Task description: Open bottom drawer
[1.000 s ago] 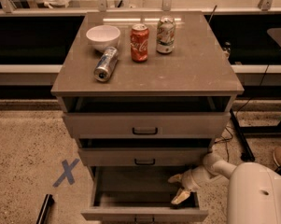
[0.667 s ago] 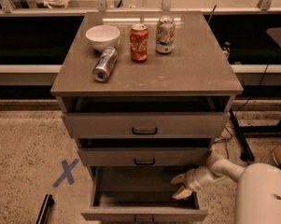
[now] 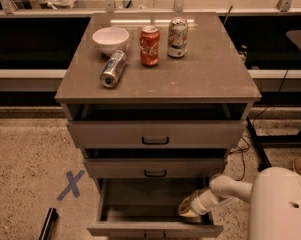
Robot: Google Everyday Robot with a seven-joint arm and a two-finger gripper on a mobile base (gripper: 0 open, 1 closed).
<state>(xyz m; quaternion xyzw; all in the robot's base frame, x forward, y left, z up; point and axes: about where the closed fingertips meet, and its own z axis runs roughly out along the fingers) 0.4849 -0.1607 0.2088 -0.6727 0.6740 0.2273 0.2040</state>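
1. The bottom drawer [image 3: 130, 229] sits at 6 o'clock in the view, the lowest of the cabinet's three. It is pulled well forward, with its inside floor open to sight, so I judge the opening done or nearly so.
2. The gripper [image 3: 187, 210] reaches in from the white robot body [image 3: 282, 209] at 4 o'clock. It sits low inside the drawer, near the right wall and just behind the front panel. I cannot tell whether it is clamped on anything or free.
3. Risk: the gripper lies under the middle drawer [image 3: 120, 168] and behind the bottom front. A steep lift could strike the middle front, and a flat pull toward 6 o'clock could drag the drawer further.
4. Risk: the drawer looks close to its full travel (no stop is visible), so more pulling might jerk the cabinet.
5. Risk: a jolt could roll the silver can [image 3: 113, 68] lying on its side at 9 o'clock on the cabinet top [image 3: 210, 74], as it lies near the left edge.
6. Writing: the red can [image 3: 149, 46] carries white script that looks like Coca-Cola. The green-and-white can [image 3: 177, 37] at 12 o'clock has a label I cannot read. The white bowl [image 3: 110, 38] is plain, and a blue tape X [image 3: 70, 185] marks the floor at 8 o'clock.
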